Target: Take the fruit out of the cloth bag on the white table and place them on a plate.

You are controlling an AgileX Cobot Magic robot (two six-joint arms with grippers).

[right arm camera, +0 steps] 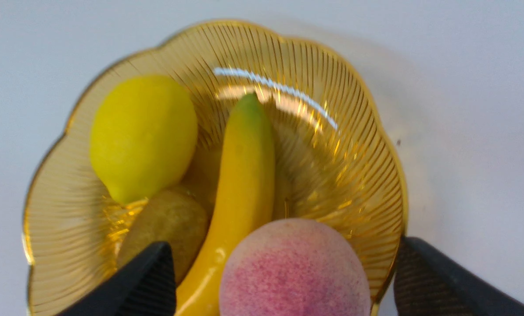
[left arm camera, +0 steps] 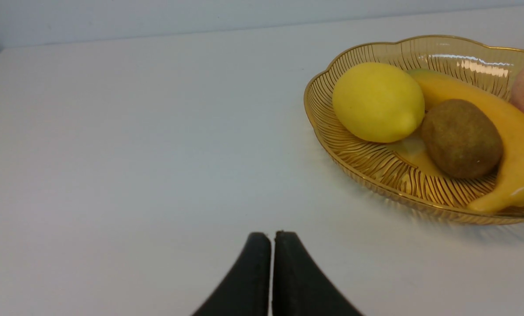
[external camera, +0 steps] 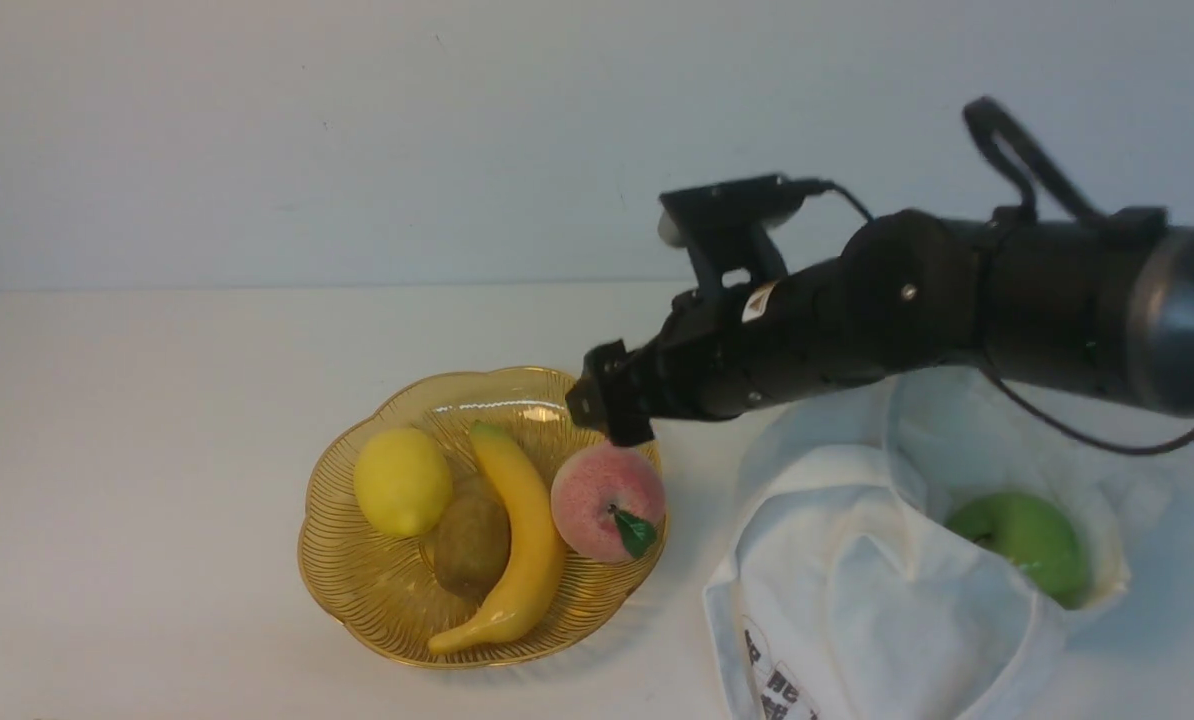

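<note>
Front view: lemon (external camera: 403,482), kiwi (external camera: 471,545), banana (external camera: 522,540) and peach (external camera: 608,502) are on the plate (external camera: 347,560); the apple (external camera: 1027,545), right of it in the bag (external camera: 857,590), seems the last one left. Left wrist: left hand (left arm camera: 273,232) pressed together beside the plate. Right wrist: right hand (right arm camera: 284,259) spread above the plate.

The right arm (external camera: 957,290) is showing a matte black body with rounded, bulging joints. A broad silvery-grey band (external camera: 1182,300) is ringing its thick rear section. A small pale round screw (external camera: 908,292) is dotting the black casing, and a white label with a darker triangle (external camera: 759,301) is sitting near the wrist. A thin black cable (external camera: 1107,435) is looping below the arm, while a thicker black cable (external camera: 1047,165) is arching above it. The right gripper (external camera: 609,395) is displaying chunky black fingers. The left gripper (left arm camera: 273,239) is showing dark, narrow, tapering fingers.
</note>
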